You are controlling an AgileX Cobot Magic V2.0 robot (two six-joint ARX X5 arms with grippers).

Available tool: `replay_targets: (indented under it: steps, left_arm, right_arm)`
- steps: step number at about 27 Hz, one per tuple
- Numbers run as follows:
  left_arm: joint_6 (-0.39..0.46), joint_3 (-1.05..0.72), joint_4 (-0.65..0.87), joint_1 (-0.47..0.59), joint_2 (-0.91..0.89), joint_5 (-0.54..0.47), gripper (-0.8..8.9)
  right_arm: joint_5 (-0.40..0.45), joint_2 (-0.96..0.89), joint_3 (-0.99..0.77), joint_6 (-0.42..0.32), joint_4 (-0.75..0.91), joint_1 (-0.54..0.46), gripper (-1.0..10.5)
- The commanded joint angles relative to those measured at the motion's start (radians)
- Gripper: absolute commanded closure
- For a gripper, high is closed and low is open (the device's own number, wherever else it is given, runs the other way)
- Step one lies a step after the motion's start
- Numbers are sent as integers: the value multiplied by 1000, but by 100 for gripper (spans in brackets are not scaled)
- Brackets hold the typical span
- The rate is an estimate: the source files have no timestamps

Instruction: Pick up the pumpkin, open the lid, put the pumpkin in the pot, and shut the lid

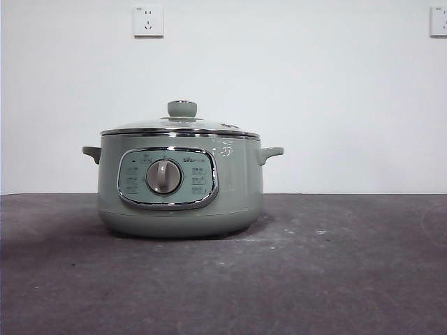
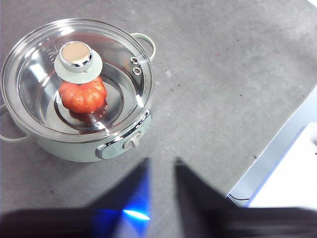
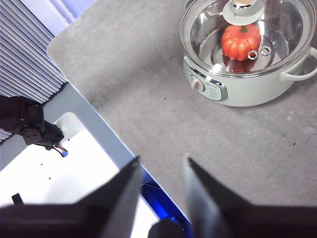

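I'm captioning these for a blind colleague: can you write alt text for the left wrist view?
An orange pumpkin sits inside a sage-green pot under its closed glass lid, seen from above on a grey table. The left gripper, open and empty, hangs off to the side of the pot.

The squat round sage-green pot (image 1: 180, 185) is showing a chrome-framed panel and silver dial. Its clear glass lid (image 2: 34, 64), chrome-rimmed, is carrying a sage-green knob. The small ribbed orange pumpkin (image 2: 83, 95) is glowing through the glass. The dark grey counter (image 1: 335, 272) is looking faintly speckled.
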Motion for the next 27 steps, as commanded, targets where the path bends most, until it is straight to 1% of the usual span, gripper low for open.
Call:
replay_targets:
  steps: [1,20,24,27]
  left_arm:
    - [12,-2,-31,-3,-1,-3,821]
    - [12,-2,-15,-2,-1,-5,817]
    - [15,-2,-27,-2,-1,-26,817]
    - [17,-2,21,13,-8,-39,817]
  right_arm:
    - [0,0,-3,-6,-15,1,946]
    - [0,-27,-3,-1,-15,0,946]
    - [0,-29,-3,-1,-15,0,946]
    - [1,-29,-3,-1,-15,0,946]
